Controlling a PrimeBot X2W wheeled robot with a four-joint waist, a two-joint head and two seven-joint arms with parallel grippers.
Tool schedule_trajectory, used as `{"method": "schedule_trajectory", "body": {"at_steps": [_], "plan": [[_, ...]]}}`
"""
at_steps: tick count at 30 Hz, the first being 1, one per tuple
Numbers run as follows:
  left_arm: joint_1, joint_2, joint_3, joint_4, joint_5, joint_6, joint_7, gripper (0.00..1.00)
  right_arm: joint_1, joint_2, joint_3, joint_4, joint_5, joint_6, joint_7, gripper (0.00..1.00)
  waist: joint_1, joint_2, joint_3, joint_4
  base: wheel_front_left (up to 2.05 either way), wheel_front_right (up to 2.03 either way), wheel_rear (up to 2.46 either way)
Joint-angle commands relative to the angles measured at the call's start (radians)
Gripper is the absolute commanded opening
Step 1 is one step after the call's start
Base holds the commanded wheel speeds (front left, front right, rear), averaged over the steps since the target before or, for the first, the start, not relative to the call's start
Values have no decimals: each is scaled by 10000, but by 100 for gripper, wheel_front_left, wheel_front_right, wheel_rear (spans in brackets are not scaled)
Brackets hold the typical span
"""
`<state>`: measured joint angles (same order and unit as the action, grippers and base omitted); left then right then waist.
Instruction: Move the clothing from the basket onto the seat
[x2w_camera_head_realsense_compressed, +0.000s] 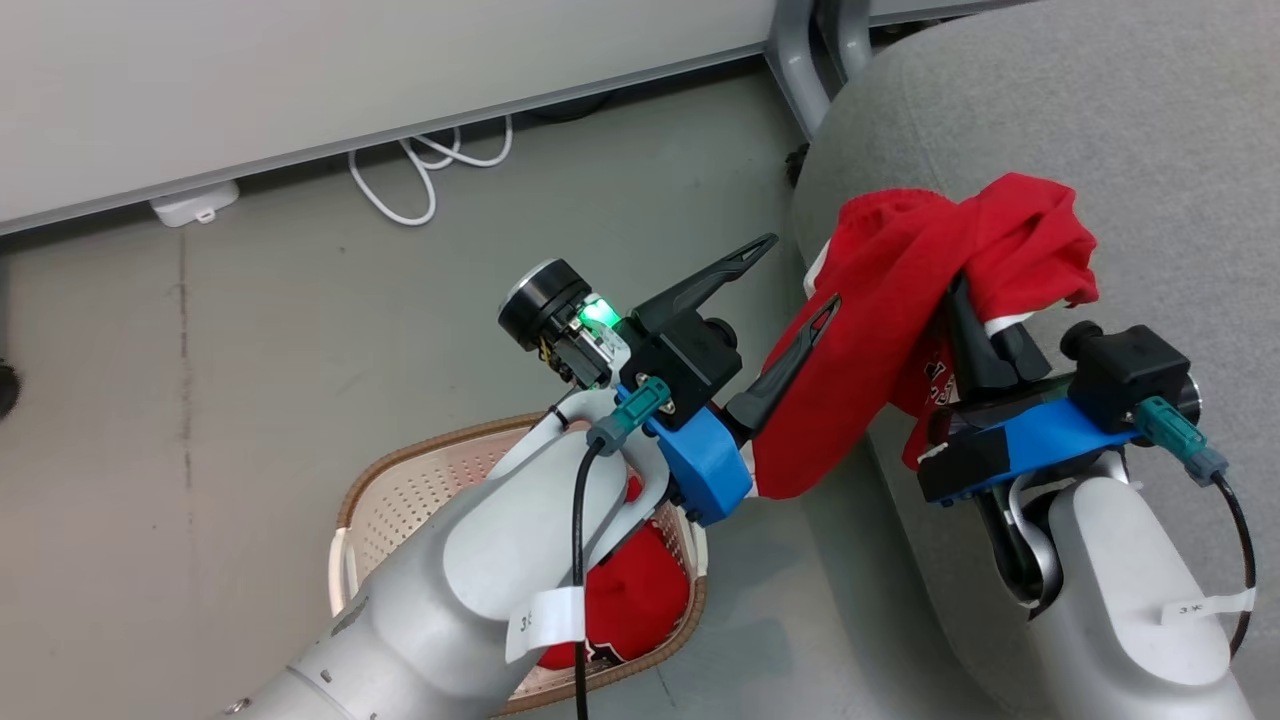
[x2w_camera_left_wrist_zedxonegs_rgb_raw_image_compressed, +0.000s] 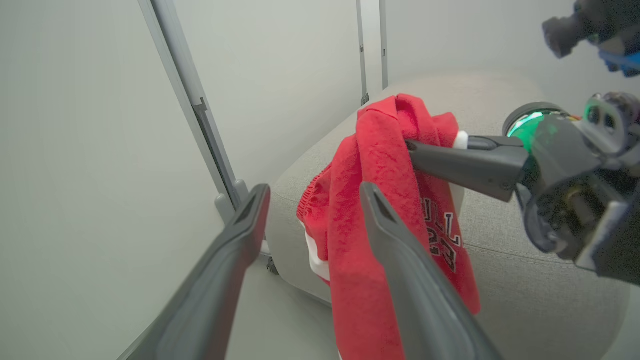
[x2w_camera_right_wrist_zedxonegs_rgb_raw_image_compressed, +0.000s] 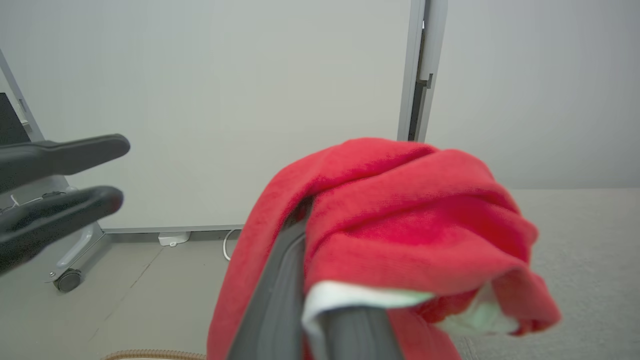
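Uppermost, the right gripper is clenched on a red garment, its two fingers pressed together with the cloth bunched and folded over their tips, a strip of white lining showing at the pinch. The left gripper stands with its jaws spread wide and nothing between them; in the left wrist view one finger lies in front of the hanging cloth, and whether it touches cannot be told.

From the pinch the garment drapes over the rounded edge of the grey seat. Its upper folds are above the cushion, while its long lower part hangs down beyond the seat's side, over the floor between seat and basket. A second red garment lies in the basket, partly hidden by the left forearm.

Risk, as judged: released at this spot, the hanging part would likely drag the floppy cloth off the rounded edge to the floor; carrying it further over the cushion avoids this. The open left finger beside the cloth could also snag it if that arm moves.
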<state>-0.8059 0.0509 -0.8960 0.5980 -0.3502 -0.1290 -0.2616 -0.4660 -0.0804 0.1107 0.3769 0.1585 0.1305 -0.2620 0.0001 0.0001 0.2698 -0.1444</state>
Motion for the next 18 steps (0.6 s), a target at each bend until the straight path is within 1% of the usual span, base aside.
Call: {"method": "schedule_trajectory", "body": {"at_steps": [1,11,18], "plan": [[-140,-2,-75,38,35,-15,-52,100,140,-52,-97,-97,-75,5,-45,0,-1,-1,187,-314,0,0,0],[76,-1,-459,148,-130,-21,-52,100,548,-136,-865,-559,-136,5,-44,0,-1,-1,385,-1264,0,0,0],[287,0,-947,84,-295,-20,-52,100,1089,-187,-1341,-828,-162,5,-44,0,-1,-1,386,-1677,0,0,0]]}}
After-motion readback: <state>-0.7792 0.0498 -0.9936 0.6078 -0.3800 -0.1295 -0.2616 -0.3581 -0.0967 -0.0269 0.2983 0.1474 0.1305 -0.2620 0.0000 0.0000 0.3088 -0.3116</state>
